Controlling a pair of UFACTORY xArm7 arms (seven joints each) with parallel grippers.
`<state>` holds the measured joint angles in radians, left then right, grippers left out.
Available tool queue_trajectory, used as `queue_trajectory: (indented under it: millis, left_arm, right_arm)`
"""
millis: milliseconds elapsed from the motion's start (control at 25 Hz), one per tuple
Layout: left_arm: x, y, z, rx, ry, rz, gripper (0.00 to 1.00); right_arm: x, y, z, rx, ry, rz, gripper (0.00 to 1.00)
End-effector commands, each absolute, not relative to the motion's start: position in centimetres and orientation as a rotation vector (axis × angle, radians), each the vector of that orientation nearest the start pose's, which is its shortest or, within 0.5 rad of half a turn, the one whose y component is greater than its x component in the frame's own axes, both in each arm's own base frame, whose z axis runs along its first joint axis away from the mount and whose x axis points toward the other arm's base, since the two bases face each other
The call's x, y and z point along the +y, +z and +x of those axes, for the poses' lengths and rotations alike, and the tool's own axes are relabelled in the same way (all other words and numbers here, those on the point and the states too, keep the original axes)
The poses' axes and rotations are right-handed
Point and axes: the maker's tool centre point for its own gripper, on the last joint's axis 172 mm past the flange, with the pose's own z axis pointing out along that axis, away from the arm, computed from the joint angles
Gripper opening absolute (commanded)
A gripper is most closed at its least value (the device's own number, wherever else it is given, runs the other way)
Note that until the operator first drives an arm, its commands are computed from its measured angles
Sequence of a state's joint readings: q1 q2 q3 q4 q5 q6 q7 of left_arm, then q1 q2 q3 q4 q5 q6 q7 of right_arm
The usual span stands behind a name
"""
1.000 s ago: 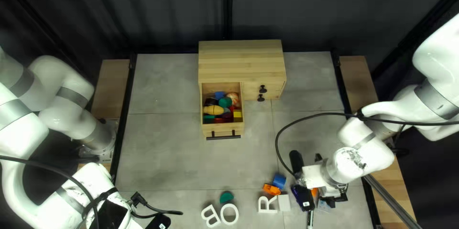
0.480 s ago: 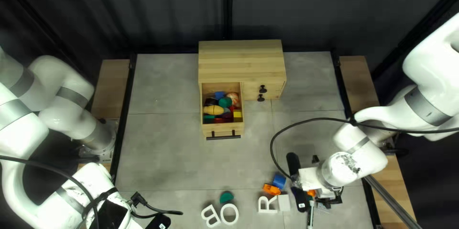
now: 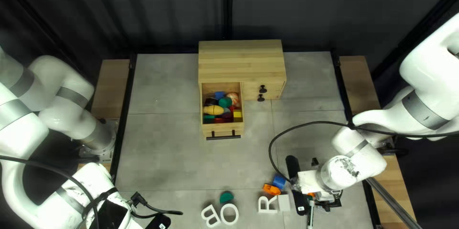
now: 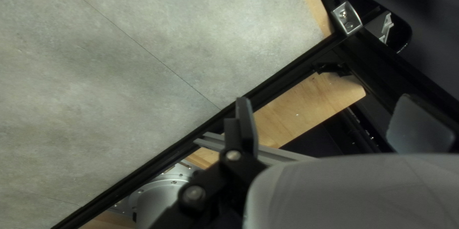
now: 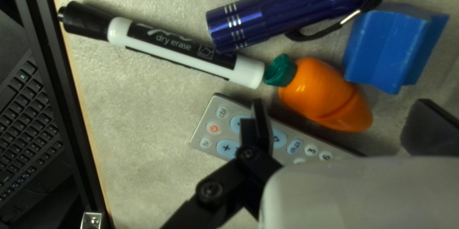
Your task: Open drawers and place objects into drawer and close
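R end effector [image 5: 342, 116] wide open, nothing gripped, over remote [image 5: 294, 137] & carrot [image 5: 325, 92]; L end effector [image 4: 325, 112] wide too, empty. Off-centre close might pinch remote or roll carrot. Marker [image 5: 184, 49], torch [image 5: 291, 14] & blue block [image 5: 394, 47] crowd it. Far side of table [image 3: 167, 152]: drawer [image 3: 224, 129] out, v. full; high-piled toys [image 3: 213, 110] could jam it.
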<state>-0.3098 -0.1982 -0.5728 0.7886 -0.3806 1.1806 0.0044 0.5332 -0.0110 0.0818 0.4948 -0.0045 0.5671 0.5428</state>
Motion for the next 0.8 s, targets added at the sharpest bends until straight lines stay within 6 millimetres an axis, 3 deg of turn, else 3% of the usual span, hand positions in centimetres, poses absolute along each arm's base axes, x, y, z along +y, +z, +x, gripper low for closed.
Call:
queue_trajectory:
  millis: [40, 400, 440, 480, 520, 560, 600, 680, 800]
  left_arm:
    - [-31.39, 15.59, 17.13, 1.078, 0.467, -3.04, 1.0]
    - [-31.39, 15.59, 17.13, 1.078, 0.467, -3.04, 1.0]
    - [-31.39, 15.59, 17.13, 1.078, 0.467, -3.04, 1.0]
    - [-31.39, 15.59, 17.13, 1.078, 0.467, -3.04, 1.0]
    - [-31.39, 15.59, 17.13, 1.078, 0.467, -3.04, 1.0]
    - [-31.39, 15.59, 17.13, 1.078, 0.467, -3.04, 1.0]
    - [-31.39, 15.59, 17.13, 1.078, 0.467, -3.04, 1.0]
    - [-31.39, 15.59, 17.13, 1.078, 0.467, -3.04, 1.0]
    - [-31.39, 15.59, 17.13, 1.078, 0.467, -3.04, 1.0]
  right_arm:
    - [19.49, 2.37, 27.96, -0.11, 0.069, -3.187, 1.0]
    - [19.27, 2.41, 27.88, -0.113, 0.068, -3.194, 1.0]
    - [19.28, 2.39, 27.88, -0.117, 0.069, -3.195, 0.69]
    - [19.28, 2.39, 27.88, -0.12, 0.069, -3.195, 0.69]
    - [19.25, 2.39, 27.89, -0.125, 0.069, -3.196, 0.15]
    - [19.25, 2.39, 27.89, -0.125, 0.069, -3.196, 0.17]
    - [19.21, 2.42, 27.94, -0.13, 0.068, -3.196, 0.32]
    - [19.19, 2.38, 27.95, -0.134, 0.068, -3.195, 0.42]
    - [19.19, 2.41, 28.01, -0.135, 0.064, -3.194, 0.42]
